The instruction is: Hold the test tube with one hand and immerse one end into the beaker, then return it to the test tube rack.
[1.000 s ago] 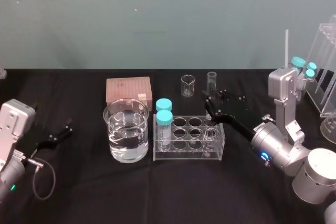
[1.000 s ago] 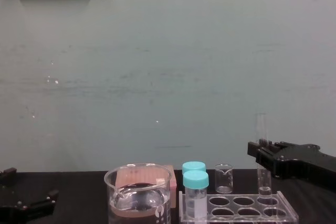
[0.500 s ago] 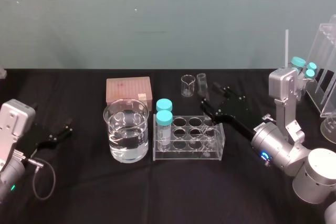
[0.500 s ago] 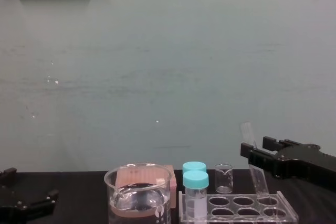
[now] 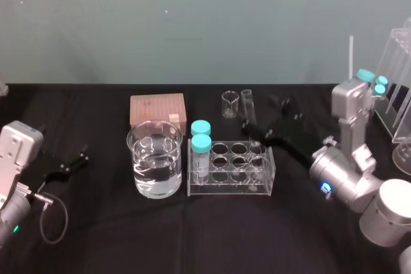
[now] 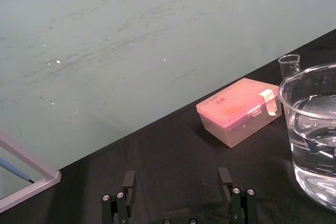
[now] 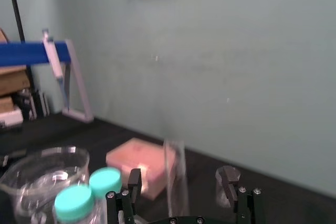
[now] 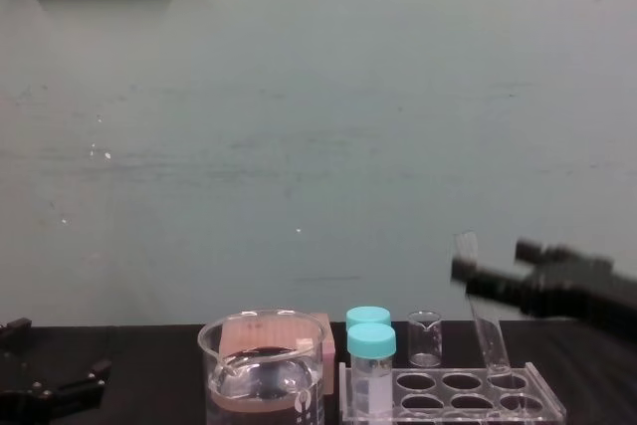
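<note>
Straddles the test tube with the right gripper, fingers spread wide, clamping nothing. Seats the tube's lower end in the rear right hole of the test tube rack, top tilted left toward the beaker just beside the rack. Parks the left gripper open, far left.

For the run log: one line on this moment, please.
test tube: leaning in test tube rack | right gripper: open around it | left gripper: open, parked left
</note>
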{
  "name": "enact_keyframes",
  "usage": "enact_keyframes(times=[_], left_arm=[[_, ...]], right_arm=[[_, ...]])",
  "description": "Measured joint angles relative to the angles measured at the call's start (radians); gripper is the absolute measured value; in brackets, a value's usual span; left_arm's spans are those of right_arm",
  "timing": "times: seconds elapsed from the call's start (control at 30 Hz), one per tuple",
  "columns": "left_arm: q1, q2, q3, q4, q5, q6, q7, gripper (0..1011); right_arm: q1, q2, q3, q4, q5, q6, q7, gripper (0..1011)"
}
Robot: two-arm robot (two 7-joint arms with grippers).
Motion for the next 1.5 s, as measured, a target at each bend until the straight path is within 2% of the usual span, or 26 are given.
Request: enact_keyframes(times=[0.17, 0.33, 0.47, 0.57, 0.83, 1.5], left_arm=[[0.000, 0.000, 0.000, 0.000, 0.000, 0.000, 0.000, 1000], [0.000, 0.000, 0.000, 0.000, 0.000, 0.000, 0.000, 1000], [0.000, 0.000, 0.000, 0.000, 0.000, 0.000, 0.000, 1000], [0.000, 0.000, 0.000, 0.000, 0.000, 0.000, 0.000, 1000], [0.000, 0.000, 0.000, 0.000, 0.000, 0.000, 0.000, 1000], [0.000, 0.000, 0.000, 0.000, 0.000, 0.000, 0.000, 1000]], right_arm=[[-0.012, 0.010, 0.038, -0.054, 0.009, -0.041, -0.019, 1000], [-0.045, 0.020, 0.101, -0.111, 0.003, -0.072, -0.077, 1000], [-0.084, 0.020, 0.132, -0.120, -0.016, -0.057, -0.127, 1000], [-0.119, 0.013, 0.145, -0.113, -0.028, -0.022, -0.151, 1000], [-0.139, -0.005, 0.147, -0.080, -0.048, 0.032, -0.167, 1000], [-0.137, -0.002, 0.146, -0.084, -0.044, 0.022, -0.165, 1000]])
